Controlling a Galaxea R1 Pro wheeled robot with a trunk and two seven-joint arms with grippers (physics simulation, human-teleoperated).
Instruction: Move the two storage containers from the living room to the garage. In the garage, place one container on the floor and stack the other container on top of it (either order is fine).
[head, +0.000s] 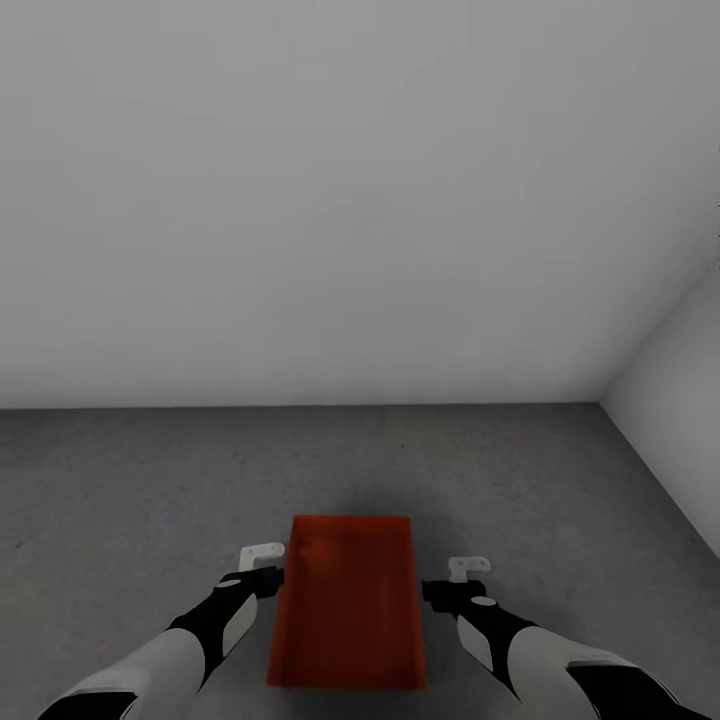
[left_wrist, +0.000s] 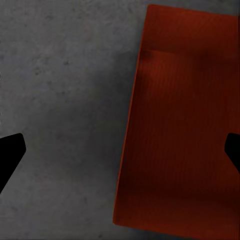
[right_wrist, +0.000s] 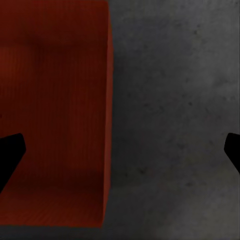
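One orange-red storage container (head: 350, 600) rests on the dark grey concrete floor (head: 150, 470) of the garage, directly in front of me, lidless and with nothing inside. My left gripper (head: 263, 566) hangs open beside its left long wall. In the left wrist view the container (left_wrist: 185, 125) lies below, and the left gripper (left_wrist: 120, 155) straddles that wall without touching it. My right gripper (head: 466, 578) hangs open by the right long wall. The right wrist view looks down on the container (right_wrist: 55, 100), with the right gripper (right_wrist: 120, 155) spread over its edge and the floor (right_wrist: 175, 125).
A plain light grey wall (head: 300, 200) stands a short way beyond the container. A second wall (head: 680, 420) meets it at the right, forming a corner. Bare concrete (left_wrist: 60, 100) surrounds the bin on all sides.
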